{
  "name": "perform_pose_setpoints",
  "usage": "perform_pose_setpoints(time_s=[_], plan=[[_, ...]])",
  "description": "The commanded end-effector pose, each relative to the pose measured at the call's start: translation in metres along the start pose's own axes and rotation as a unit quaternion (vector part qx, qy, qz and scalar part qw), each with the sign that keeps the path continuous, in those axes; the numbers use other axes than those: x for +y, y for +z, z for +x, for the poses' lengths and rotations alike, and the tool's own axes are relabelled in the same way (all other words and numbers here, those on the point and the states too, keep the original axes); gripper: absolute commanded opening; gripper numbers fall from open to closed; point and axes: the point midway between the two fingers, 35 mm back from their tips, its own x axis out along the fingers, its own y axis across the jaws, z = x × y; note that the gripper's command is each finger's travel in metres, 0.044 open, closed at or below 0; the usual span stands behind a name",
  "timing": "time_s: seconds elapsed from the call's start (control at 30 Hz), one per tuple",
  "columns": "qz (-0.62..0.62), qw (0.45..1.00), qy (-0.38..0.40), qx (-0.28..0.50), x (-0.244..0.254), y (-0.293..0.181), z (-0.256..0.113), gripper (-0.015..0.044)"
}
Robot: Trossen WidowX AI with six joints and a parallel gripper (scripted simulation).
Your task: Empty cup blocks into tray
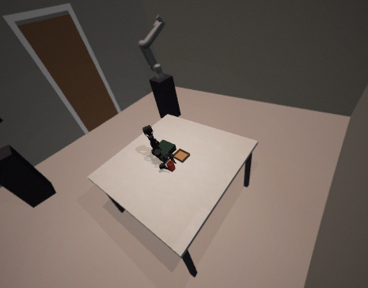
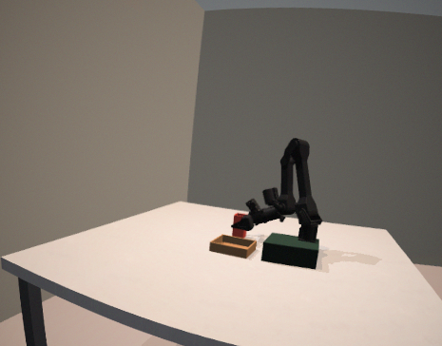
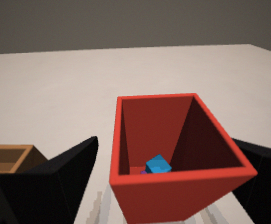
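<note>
While the cup's mouth faces up, its blocks stay in: upright keeping, I judge, until the tray is beneath.
Cup (image 1: pixel 171 165) (image 2: pixel 240 230) (image 3: pixel 153 204): red, upright on the table (image 1: pixel 182 210) (image 2: pixel 133 266) (image 3: pixel 61 90); right of centre, low in the wrist view.
Gripper (image 1: pixel 168 161) (image 2: pixel 240 226) (image 3: pixel 147 137): jaws wide apart, one to each side of the cup in the wrist view, nothing clamped; the spread probably leaves room to straddle the walls before closing.
Tray (image 1: pixel 181 155) (image 2: pixel 232 249) (image 3: pixel 26 154): shallow, near the cup, at the lower left of the wrist view; its closeness should make for a short carry.
Wrist view alone: a blue block (image 3: pixel 158 164) and a sliver of purple inside the cup; any others I cannot make out.
Exterior view: the low, slanting reach of the arm (image 1: pixel 153 144) (image 2: pixel 301 176), which the wrist view lacks.
Top view: cup and tray around the middle of the frame, separate.
</note>
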Motion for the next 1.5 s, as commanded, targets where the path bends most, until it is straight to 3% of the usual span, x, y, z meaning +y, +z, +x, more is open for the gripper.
perform_pose_setpoints(time_s=[0.0, 0.13, 0.27, 0.47, 1.03, 1.3, 1.47], plan=[[0.003, 1.0, -0.002, 0.0, -0.002, 0.0, 0.007, 0.044], [0.003, 1.0, -0.002, -0.001, -0.002, 0.0, 0.011, 0.044], [0.003, 1.0, -0.002, -0.001, -0.002, 0.0, 0.012, 0.0335], [0.003, 1.0, -0.002, -0.001, -0.002, 0.0, 0.012, 0.033], [0.003, 1.0, -0.002, -0.001, -0.002, 0.0, 0.012, 0.0217], [0.003, 1.0, -0.002, -0.001, -0.002, 0.01, 0.008, 0.0007], [0.003, 1.0, -0.002, -0.001, -0.002, 0.017, 0.004, 0.0]])
